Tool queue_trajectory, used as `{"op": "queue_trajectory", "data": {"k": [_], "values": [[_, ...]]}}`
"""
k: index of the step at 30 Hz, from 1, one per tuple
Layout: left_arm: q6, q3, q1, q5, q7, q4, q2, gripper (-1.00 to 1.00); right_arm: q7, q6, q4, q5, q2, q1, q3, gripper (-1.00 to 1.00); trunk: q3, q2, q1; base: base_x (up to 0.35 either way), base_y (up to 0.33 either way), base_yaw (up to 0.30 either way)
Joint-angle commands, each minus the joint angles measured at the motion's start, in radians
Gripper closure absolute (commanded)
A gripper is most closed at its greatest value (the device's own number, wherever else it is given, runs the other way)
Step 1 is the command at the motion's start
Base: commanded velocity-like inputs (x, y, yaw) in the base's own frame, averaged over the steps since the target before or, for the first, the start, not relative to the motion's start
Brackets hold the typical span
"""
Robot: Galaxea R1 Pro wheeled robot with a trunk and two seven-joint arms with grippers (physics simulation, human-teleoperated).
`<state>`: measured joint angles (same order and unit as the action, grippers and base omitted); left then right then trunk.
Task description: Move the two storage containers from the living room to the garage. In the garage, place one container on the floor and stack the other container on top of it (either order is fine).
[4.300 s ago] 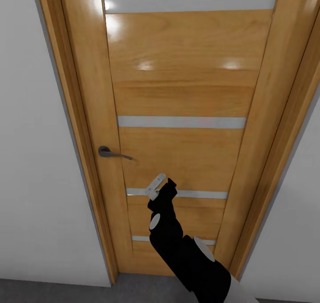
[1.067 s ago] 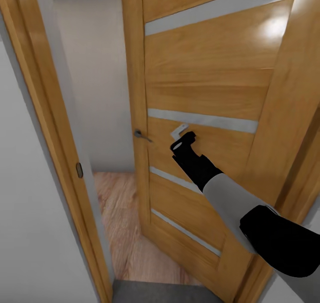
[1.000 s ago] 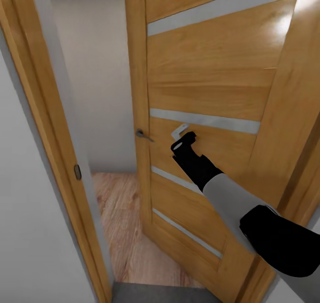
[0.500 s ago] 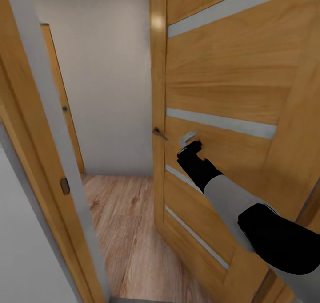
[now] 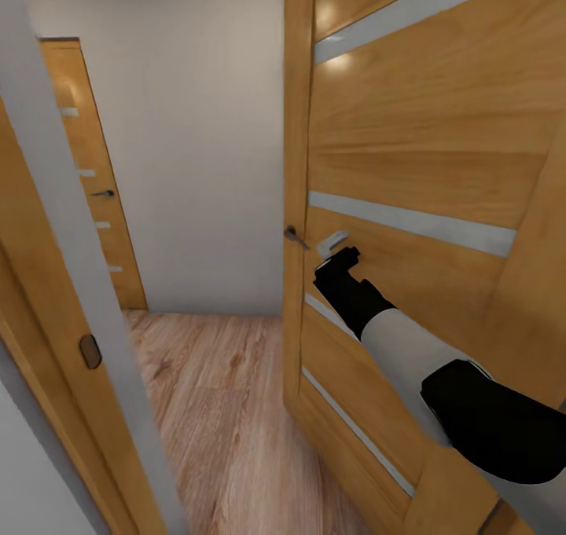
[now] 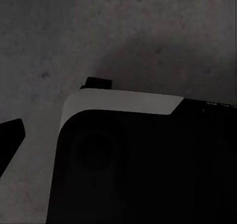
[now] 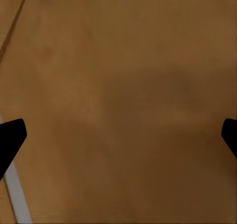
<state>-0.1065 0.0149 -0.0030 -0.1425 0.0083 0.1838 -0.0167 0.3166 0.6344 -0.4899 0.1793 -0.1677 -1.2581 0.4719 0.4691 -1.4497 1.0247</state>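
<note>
The right gripper point(image 5: 336, 244) presses against the face of the open wooden door point(image 5: 424, 166), just beside its handle point(image 5: 295, 236); its fingers are spread wide, grasping nothing; beyond the doorway lie a wood-plank floor point(image 5: 228, 393), a pale wall and a second door point(image 5: 90, 181); the left gripper's state cannot be told; no container is in sight.

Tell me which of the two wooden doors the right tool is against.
The near open door, where the right tool sits beside its handle; the far door is shut.
</note>
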Motion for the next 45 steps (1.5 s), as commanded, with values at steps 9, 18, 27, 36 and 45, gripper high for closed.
{"op": "queue_trajectory", "data": {"k": [9, 18, 27, 36, 45], "values": [[-0.002, 0.000, 0.000, -0.005, 0.001, 0.000, 0.000, -1.00, 0.006, 0.000, -0.002, 0.023, 0.003, -0.001, 0.010, -1.00, 0.001, 0.000, 0.000, 0.213, -0.119, 0.000], [-0.002, 0.001, 0.000, -0.005, 0.001, 0.000, 0.000, -1.00, 0.006, 0.002, -0.001, 0.022, 0.005, -0.001, 0.008, -1.00, 0.001, 0.000, 0.000, 0.216, -0.087, 0.000], [-0.004, 0.003, 0.000, -0.005, 0.001, 0.001, -0.001, -1.00, 0.006, 0.002, -0.001, 0.021, 0.005, -0.001, 0.008, -1.00, 0.001, 0.000, 0.000, 0.077, -0.004, 0.000], [-0.003, 0.002, 0.000, -0.005, -0.001, 0.000, 0.000, -1.00, 0.004, 0.002, -0.001, 0.020, 0.006, -0.001, 0.008, -1.00, 0.001, 0.000, 0.000, 0.211, 0.000, 0.000], [-0.004, 0.002, 0.000, -0.005, -0.001, 0.000, 0.000, -1.00, 0.005, 0.007, 0.000, 0.019, 0.007, -0.001, 0.008, -1.00, 0.001, 0.000, 0.000, 0.319, 0.000, 0.000]]}}
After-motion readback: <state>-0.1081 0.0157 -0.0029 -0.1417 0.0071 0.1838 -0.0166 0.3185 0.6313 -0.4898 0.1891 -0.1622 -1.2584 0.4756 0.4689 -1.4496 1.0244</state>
